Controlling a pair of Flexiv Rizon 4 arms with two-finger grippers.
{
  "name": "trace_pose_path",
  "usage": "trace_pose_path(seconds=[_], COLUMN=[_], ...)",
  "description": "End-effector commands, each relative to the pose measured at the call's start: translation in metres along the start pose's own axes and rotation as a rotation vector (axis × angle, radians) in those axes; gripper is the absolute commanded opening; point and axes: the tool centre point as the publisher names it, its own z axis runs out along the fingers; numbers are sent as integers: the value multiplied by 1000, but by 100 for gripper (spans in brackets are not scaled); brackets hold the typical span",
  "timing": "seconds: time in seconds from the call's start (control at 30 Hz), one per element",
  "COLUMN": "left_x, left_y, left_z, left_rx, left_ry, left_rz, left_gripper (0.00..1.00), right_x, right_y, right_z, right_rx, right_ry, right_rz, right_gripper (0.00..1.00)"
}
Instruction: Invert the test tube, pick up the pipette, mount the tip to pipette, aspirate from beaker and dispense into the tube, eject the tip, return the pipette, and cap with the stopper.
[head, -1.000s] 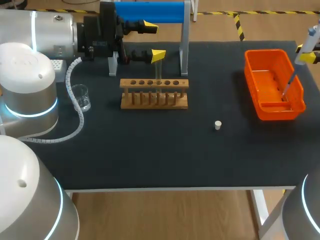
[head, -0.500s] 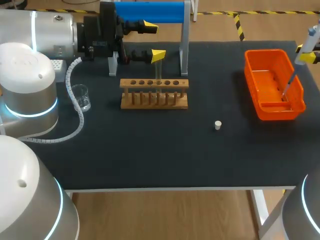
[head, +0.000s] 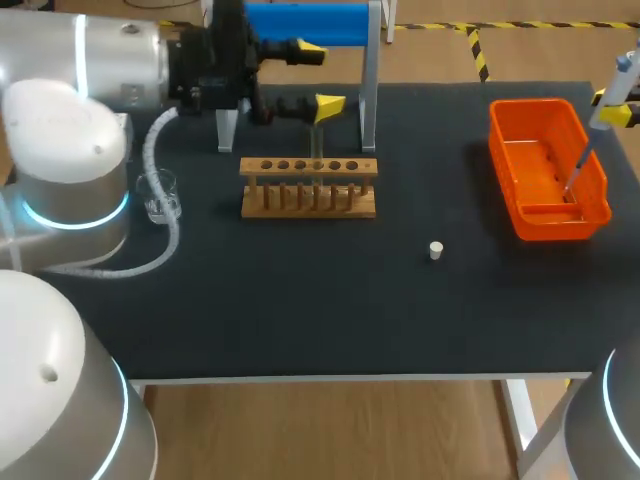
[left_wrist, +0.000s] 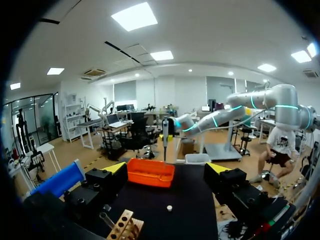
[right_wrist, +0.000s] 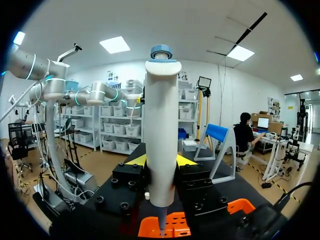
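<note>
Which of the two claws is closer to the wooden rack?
Left. The left gripper hangs just behind the wooden rack; the right gripper, holding the pipette, is far off by the orange bin.

Bright, even light from overhead, soft shadows

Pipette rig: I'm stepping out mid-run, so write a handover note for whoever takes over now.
Left gripper open, behind the wooden rack; the test tube stands in the rack.
Right gripper shut on the pipette, its end over the orange bin.
Beaker left of the rack; stopper lies loose between rack and bin.
Seemingly done: up to picking up the pipette.
Left: mount tip, aspirate from beaker, dispense into tube, eject tip, return pipette, cap tube.
</note>
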Motion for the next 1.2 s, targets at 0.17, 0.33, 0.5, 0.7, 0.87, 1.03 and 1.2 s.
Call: trace_pose_path(seconds=[0.17, 0.33, 0.5, 0.7, 0.87, 1.03, 1.2], left_x=[0, 3, 5, 6, 9, 10, 5], left_y=[-53, -73, -84, -94, -99, -95, -89], left_z=[124, 173, 211, 242, 262, 280, 288], left_rx=[12, 1, -15, -39, -62, -69, -57], left_ry=[-15, 16, -19, -51, -53, -38, -29], left_rz=[34, 56, 46, 29, 30, 21, 16], left_gripper=[100, 100, 100, 100, 100, 100, 100], right_x=[1, 1, 1, 1, 1, 1, 1], right_y=[0, 0, 0, 0, 0, 0, 0], right_z=[0, 0, 0, 0, 0, 0, 0], right_rx=[2, 2, 2, 2, 2, 2, 2], right_ry=[0, 0, 0, 0, 0, 0, 0], right_rz=[-1, -1, -1, -1, -1, -1, -1], right_gripper=[0, 0, 0, 0, 0, 0, 0])
